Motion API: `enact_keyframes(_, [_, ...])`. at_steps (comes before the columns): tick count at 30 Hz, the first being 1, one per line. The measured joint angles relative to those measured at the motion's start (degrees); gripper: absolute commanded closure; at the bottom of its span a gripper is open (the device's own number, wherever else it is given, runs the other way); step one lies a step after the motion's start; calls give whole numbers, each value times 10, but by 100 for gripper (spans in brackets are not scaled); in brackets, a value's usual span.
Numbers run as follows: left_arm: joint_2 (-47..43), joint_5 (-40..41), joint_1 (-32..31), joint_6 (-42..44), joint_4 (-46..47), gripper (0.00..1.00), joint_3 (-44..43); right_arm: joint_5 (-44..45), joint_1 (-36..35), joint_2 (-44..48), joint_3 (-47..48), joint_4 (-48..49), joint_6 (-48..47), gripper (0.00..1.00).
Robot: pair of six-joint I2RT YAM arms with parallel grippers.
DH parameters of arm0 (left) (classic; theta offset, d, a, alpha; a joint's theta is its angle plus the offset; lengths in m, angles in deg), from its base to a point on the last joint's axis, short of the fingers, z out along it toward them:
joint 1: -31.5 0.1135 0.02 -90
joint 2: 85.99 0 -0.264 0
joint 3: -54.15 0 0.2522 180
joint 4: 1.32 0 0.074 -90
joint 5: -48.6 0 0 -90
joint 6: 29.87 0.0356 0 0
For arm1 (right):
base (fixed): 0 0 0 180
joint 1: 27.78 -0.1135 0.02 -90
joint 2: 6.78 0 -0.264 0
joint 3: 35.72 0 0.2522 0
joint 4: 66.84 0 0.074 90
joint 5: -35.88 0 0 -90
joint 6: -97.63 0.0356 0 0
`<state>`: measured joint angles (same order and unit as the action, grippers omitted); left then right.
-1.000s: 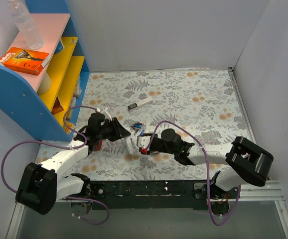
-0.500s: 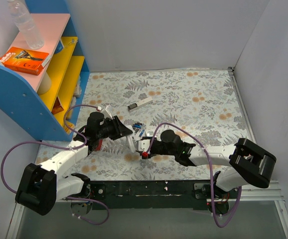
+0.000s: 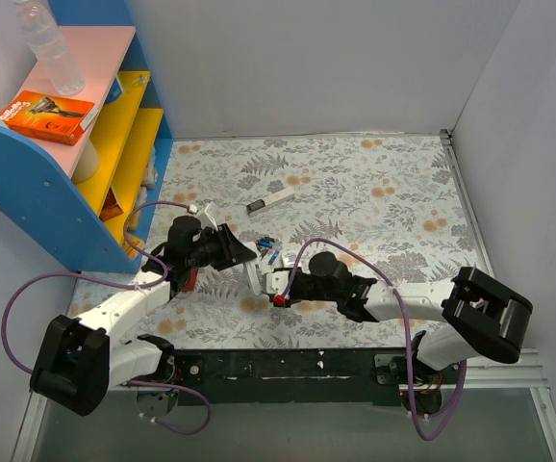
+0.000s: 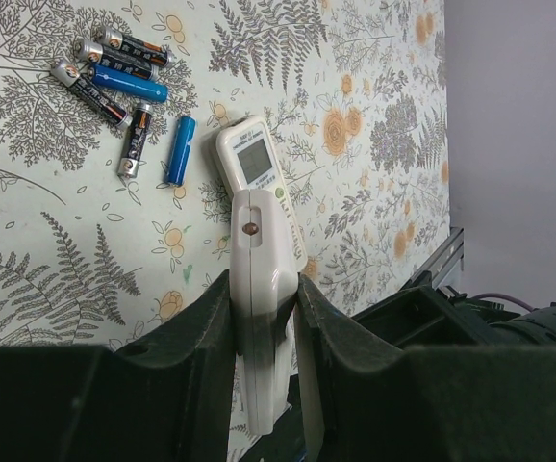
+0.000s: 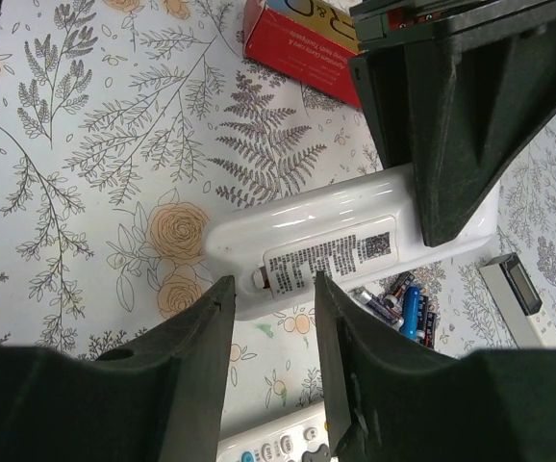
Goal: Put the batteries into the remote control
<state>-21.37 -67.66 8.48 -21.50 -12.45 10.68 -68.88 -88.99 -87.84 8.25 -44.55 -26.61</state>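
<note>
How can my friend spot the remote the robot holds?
Look at the flowery tablecloth, near the pile of blue and black batteries. Beside them the left claw pinches a smooth white plastic remote. Unlike the white remote with a grey screen lying flat nearby, it's lifted and shows a printed sticker.

Blue and black batteries (image 4: 129, 85) are seen beside a white remote (image 4: 255, 265), on a cloth (image 4: 47, 289) printed with grey ferns and orange flowers.

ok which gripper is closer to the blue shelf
Left. The left gripper, shut on the white remote, is to the right of the blue shelf; the right gripper, open at the remote's other end, is even farther right.
</note>
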Motion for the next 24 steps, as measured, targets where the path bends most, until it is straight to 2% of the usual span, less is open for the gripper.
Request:
enact_keyframes(14, [3, -1, 1, 21, 0, 100, 0, 0, 0, -18, 9, -4, 2, 63])
enact_keyframes(24, [3, -7, 2, 23, -1, 100, 0, -4, 0, -19, 23, -15, 10, 63])
